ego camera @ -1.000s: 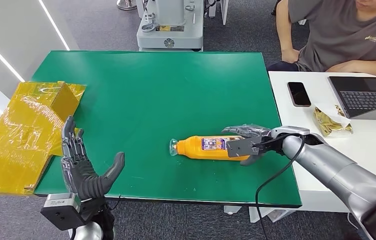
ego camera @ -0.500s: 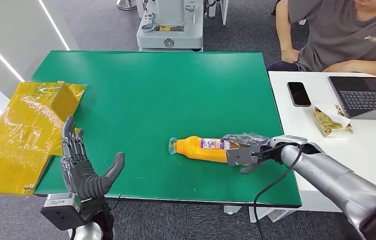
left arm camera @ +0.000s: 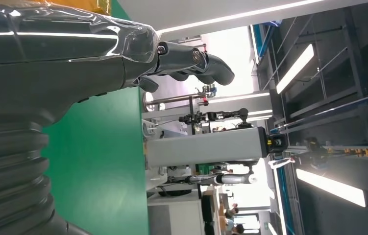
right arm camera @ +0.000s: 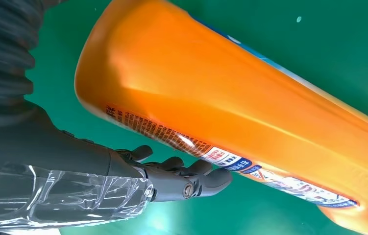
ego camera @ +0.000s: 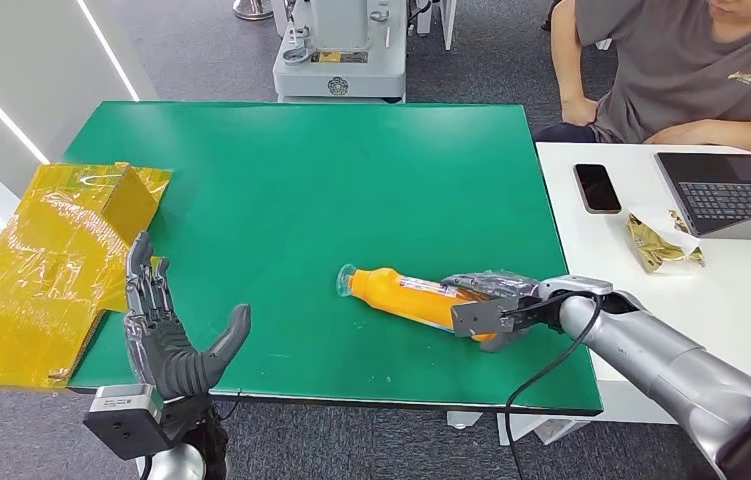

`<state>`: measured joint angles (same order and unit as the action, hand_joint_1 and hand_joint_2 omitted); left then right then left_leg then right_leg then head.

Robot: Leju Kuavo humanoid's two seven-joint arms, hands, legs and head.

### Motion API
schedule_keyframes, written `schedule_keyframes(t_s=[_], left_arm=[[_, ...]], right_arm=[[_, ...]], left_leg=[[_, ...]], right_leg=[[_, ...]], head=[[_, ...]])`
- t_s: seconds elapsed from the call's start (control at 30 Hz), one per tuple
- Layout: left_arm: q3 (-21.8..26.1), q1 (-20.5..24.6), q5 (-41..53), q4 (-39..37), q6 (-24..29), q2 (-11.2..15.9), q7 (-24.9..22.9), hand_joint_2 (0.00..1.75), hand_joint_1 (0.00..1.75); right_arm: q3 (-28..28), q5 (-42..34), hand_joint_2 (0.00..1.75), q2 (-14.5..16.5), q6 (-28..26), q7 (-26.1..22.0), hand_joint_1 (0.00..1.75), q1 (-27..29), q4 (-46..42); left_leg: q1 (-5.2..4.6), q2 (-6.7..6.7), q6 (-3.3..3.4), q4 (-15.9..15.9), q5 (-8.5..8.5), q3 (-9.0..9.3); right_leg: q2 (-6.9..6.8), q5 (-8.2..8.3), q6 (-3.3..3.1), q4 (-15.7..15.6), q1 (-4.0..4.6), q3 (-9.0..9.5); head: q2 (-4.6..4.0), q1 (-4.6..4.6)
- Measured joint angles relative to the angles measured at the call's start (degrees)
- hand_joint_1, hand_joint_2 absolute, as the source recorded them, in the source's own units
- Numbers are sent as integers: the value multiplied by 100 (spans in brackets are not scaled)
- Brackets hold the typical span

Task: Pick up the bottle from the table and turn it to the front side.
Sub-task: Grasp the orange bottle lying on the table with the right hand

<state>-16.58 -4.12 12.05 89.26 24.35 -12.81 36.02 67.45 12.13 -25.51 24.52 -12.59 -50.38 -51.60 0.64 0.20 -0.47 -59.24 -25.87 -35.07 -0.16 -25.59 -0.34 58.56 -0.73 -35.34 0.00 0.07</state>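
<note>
Bottle (ego camera: 406,294) now turned at an angle, capped end resting on green counter (ego camera: 301,170), base end at open right hand (ego camera: 491,300). Left hand (ego camera: 166,335) at counter's near-left corner, fingers spread, empty. Yellow wrapped box (ego camera: 51,260) beside it. Person (ego camera: 681,70), laptop (ego camera: 731,190) beyond bottle.

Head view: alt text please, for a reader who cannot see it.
The robot's right hand is open at the base end of an orange bottle lying on a green table, cap pointing left. Its left hand is raised open at the near edge.
</note>
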Motion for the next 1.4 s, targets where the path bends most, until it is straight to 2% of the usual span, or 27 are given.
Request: schedule_keyframes(t_s=[1.0, 1.03, 1.13, 1.17, 1.4], left_arm=[[-1, -9, 16, 48, -44, 2, -71, 175, 0], [-1, -9, 12, 48, -47, 2, -69, 175, 0], [-1, -8, 2, 48, -51, 2, -62, 175, 0], [-1, -8, -2, 48, -52, 3, -59, 175, 0], [-1, -6, -15, 48, -55, 19, -34, 175, 0]], right_arm=[[-267, 339, 175, 11, -313, 224, 0, 142, -3], [-282, 344, 175, 10, -316, 225, 14, 142, -3], [-329, 358, 175, 9, -317, 225, 140, 142, -5], [-344, 368, 175, 9, -320, 225, 170, 143, -8], [-422, 383, 175, 10, -339, 205, 175, 142, -30]], left_leg=[[0, 0, 0, 0, -1, 0], [0, 0, 0, 0, -1, 0], [0, 0, 0, 0, -1, 0], [0, 0, 0, 0, -1, 0], [0, 0, 0, 0, -1, 0]], right_leg=[[0, -1, 0, 0, 0, -1], [0, -1, 0, 0, 0, -1], [0, -1, 0, 0, 0, -1], [0, -1, 0, 0, 0, -1], [0, -1, 0, 0, 0, 0]], head=[[0, -2], [0, -2], [0, -1], [0, -1], [0, -1]])
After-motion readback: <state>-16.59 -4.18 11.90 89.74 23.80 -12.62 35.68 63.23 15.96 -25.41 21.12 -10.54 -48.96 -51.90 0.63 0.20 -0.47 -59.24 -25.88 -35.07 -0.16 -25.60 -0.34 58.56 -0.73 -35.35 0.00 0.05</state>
